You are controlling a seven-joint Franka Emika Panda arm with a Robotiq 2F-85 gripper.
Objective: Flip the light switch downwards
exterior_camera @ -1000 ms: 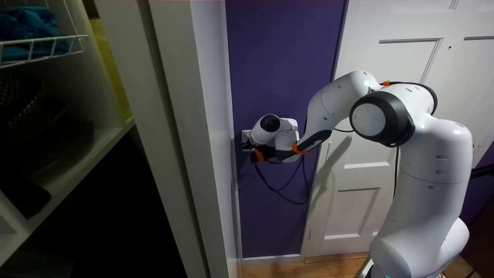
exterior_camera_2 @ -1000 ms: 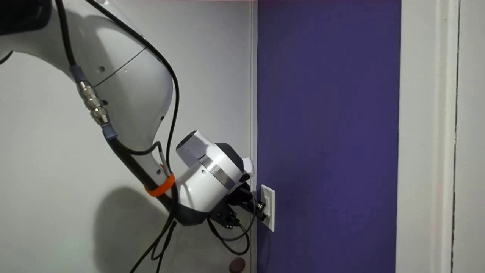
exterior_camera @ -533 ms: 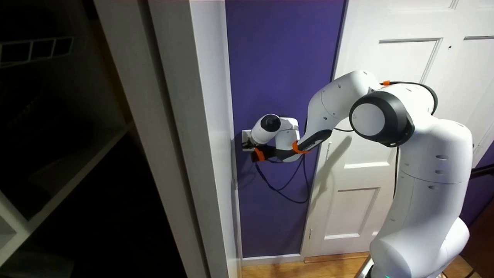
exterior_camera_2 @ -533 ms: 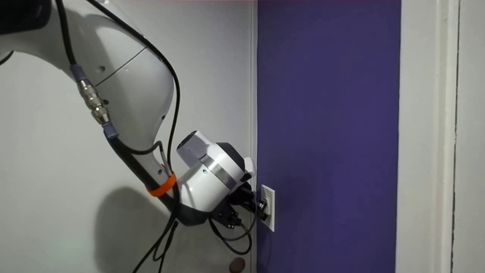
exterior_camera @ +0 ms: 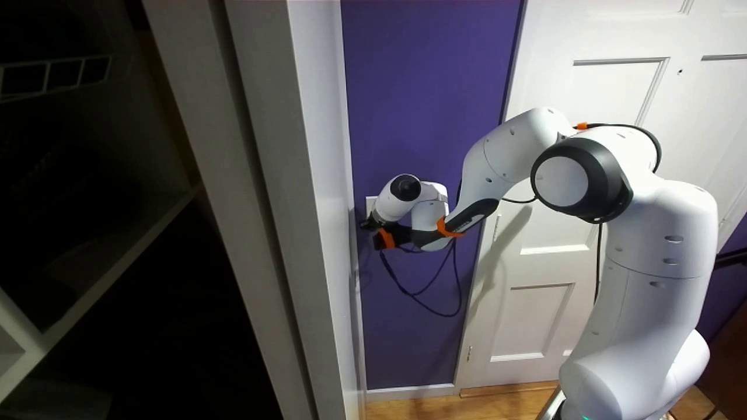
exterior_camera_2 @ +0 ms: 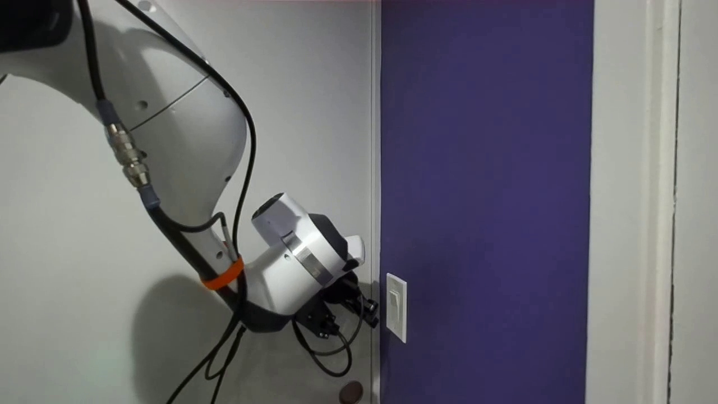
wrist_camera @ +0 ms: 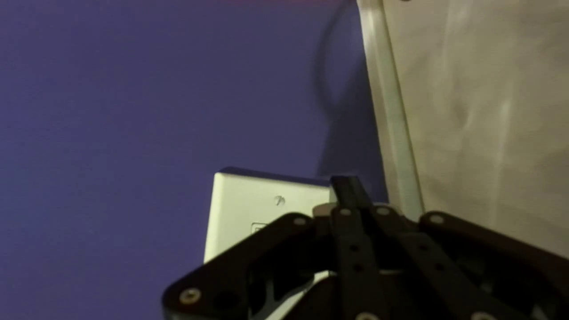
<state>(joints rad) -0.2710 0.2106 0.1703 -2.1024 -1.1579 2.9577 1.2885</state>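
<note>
Narrowly apart — gripper [wrist_camera: 348, 189], light switch [exterior_camera_2: 396, 308] edge, wide purple wall [exterior_camera_2: 493, 168] beyond

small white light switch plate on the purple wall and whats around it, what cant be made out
Wrist view: much of the small white rectangular switch plate, behind the black metal gripper.
In an exterior view: most of that plate, behind the robot's rounded white wrist.
In an exterior view: the slim white toggle, its setting too small to tell.
In an exterior view: anything on the white closet shelf, lost in darkness.
</note>
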